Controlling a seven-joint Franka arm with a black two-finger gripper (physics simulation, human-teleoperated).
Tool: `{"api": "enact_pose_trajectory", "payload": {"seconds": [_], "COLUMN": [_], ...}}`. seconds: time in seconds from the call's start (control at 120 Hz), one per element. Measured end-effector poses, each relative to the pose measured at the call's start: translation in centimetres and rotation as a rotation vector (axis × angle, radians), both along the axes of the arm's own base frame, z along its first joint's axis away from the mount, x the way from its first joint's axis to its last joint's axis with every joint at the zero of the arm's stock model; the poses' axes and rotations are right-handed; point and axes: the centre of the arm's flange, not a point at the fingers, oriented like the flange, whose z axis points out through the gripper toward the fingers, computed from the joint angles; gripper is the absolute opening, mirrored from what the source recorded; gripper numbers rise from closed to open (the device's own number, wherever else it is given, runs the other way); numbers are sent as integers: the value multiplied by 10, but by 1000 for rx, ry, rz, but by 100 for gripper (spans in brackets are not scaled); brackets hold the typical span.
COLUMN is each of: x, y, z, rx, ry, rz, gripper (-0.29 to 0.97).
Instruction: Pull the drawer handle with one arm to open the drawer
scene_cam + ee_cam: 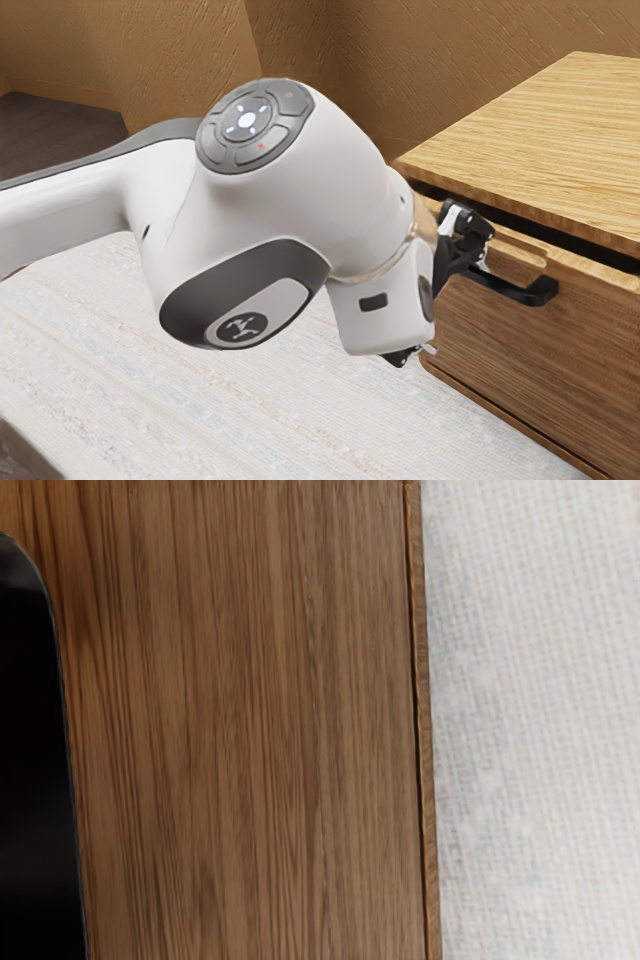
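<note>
A wooden cabinet [560, 130] stands at the exterior view's right. Its drawer front [530, 350] sits a little forward of the body, with a dark gap [520, 220] under the top. A black bar handle [520, 288] sticks out from the drawer front. My gripper [468, 250] is at the handle's end nearer the arm, its black fingers closed around the bar. In the wrist view the drawer front's wood grain [250, 730] lies just under my hand, with the dark blurred handle [30, 780] along one edge.
A pale woven carpet [200, 400] covers the floor in front of the cabinet, and shows beside the drawer front [540, 730] in the wrist view. Brown walls [400, 60] rise behind. My white arm [280, 220] fills the middle of the exterior view.
</note>
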Motion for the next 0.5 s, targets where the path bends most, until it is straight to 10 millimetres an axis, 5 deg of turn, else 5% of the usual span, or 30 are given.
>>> {"api": "enact_pose_trajectory", "payload": {"seconds": [0.192, 0.5], "x": [-25, -48], "y": [-12, 2], "z": [10, 4], "rx": [-5, 1], "ry": [-12, -2], "rz": [-31, -18], "gripper": [68, 68]}}
